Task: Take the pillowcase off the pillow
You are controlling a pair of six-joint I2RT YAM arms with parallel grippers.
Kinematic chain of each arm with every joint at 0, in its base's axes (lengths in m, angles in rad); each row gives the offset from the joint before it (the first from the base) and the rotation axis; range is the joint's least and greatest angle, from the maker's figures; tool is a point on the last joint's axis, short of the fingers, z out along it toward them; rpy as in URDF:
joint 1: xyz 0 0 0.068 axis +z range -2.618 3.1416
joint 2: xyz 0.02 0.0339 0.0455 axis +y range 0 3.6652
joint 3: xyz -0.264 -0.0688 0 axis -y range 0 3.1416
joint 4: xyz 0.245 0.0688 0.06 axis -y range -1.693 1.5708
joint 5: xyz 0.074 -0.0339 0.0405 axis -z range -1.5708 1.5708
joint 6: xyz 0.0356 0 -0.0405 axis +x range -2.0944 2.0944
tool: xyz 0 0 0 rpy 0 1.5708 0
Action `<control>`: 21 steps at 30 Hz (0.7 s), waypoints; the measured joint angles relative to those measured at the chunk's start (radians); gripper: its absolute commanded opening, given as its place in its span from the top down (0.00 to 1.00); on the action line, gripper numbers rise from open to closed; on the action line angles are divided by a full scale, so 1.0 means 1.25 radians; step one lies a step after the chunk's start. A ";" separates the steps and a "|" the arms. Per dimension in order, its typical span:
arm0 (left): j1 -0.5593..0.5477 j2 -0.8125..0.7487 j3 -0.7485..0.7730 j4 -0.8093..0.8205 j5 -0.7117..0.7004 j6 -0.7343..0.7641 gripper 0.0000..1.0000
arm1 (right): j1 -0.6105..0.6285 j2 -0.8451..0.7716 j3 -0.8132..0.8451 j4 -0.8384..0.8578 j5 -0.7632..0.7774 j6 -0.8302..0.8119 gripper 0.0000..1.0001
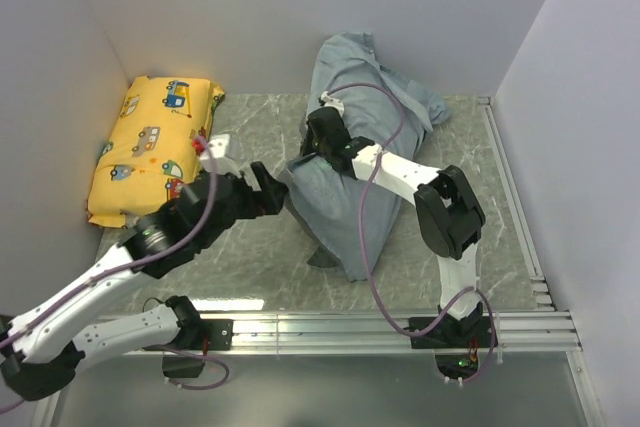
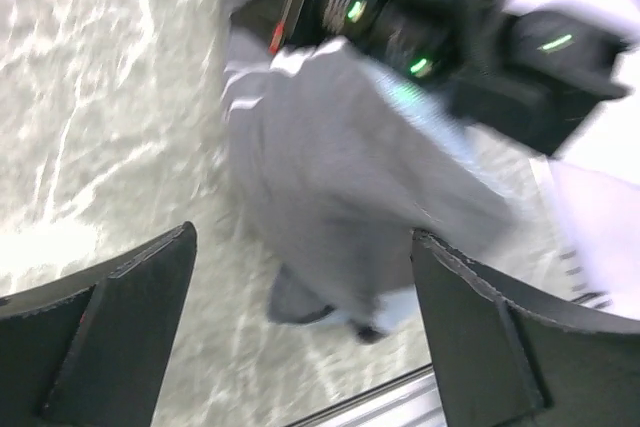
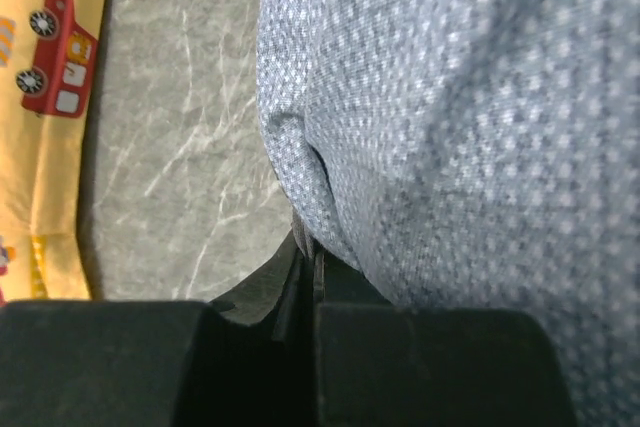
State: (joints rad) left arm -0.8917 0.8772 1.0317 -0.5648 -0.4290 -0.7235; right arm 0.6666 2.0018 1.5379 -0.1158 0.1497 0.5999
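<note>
The pillowcase (image 1: 355, 182) lies as a long blue-grey bundle in the middle of the table, lighter side out, with a dark corner (image 1: 325, 257) at its near end. The pillow is out of it; a small white patch (image 2: 395, 308) shows under the near end in the left wrist view. My right gripper (image 1: 314, 143) sits on the bundle's left side and is shut on a fold of the pillowcase (image 3: 300, 162); in the right wrist view the gripper (image 3: 308, 247) pinches the fabric. My left gripper (image 1: 278, 193) is open and empty just left of the pillowcase (image 2: 340, 177), which lies ahead of the gripper (image 2: 302, 237).
The yellow pillow (image 1: 150, 147) printed with cartoon vehicles lies at the back left against the wall; it also shows in the right wrist view (image 3: 45, 97). White walls close in the left, back and right. A metal rail (image 1: 400, 332) runs along the near edge.
</note>
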 measured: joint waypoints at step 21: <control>-0.053 -0.085 -0.119 0.125 0.077 -0.066 0.01 | -0.031 0.029 0.142 -0.150 -0.037 -0.003 1.00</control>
State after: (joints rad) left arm -0.9581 0.7704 0.8829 -0.4080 -0.3332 -0.8062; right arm 0.6277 2.0380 1.7157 -0.3027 0.1040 0.5964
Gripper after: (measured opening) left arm 0.993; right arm 0.033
